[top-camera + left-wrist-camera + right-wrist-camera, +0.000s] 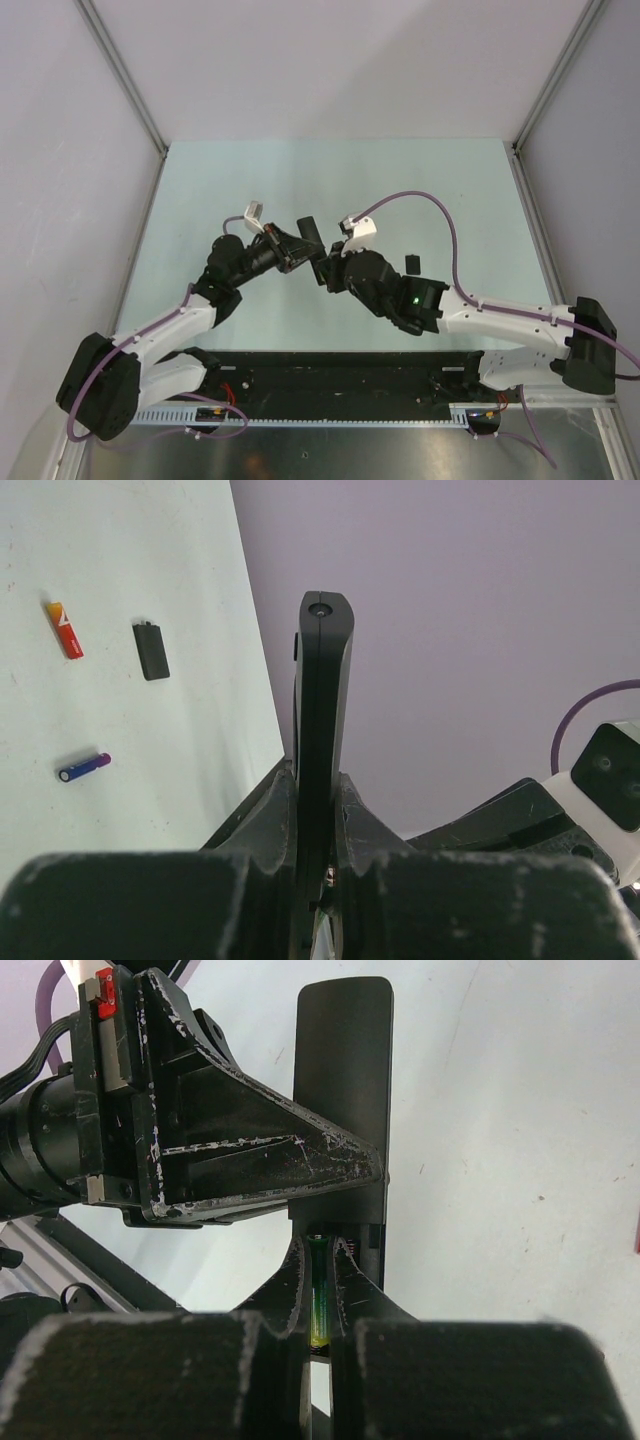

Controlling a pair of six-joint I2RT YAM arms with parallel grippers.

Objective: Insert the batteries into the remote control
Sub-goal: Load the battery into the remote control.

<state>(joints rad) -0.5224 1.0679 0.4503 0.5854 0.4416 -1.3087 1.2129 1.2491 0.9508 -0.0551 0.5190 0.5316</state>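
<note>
Two sets of jaws meet mid-table, well in from every edge. The left gripper [293, 252] is clamped on the remote control [323, 700], a slim matte-black bar with rounded corners, seen edge-on in the left wrist view with its long axis running out from the fingers toward 12 o'clock, above the pale table [250, 180]. The right gripper [320, 1260], scuffed black plastic, is closed over a slim green battery [318, 1310] lengthwise in the remote, while at 9 to 10 o'clock a red battery [66, 630], a small black cover [150, 650] and a blue-purple battery [84, 767] lie apart.
</note>
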